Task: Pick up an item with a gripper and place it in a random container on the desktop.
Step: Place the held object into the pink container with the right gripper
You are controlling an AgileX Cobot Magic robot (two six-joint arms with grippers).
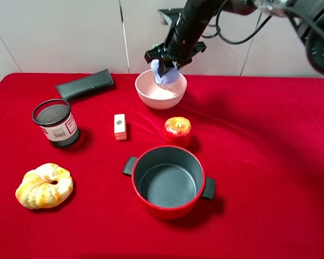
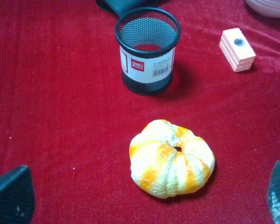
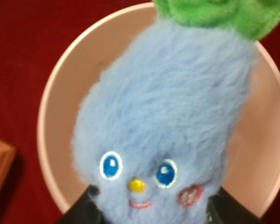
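My right gripper is shut on the pale blue plush toy and holds it just over the inside of the pink-white bowl at the back middle of the red desktop. In the right wrist view the toy, with its green bow and stitched face, fills the frame above the bowl's inside. My left gripper is open, its dark fingertips wide apart above the cloth near a yellow-orange bread toy. The left arm is out of the exterior view.
A red two-handled pot stands at the front middle, a red apple just behind it. A black mesh cup, a small pink-white block, a black case and the bread toy lie on the left.
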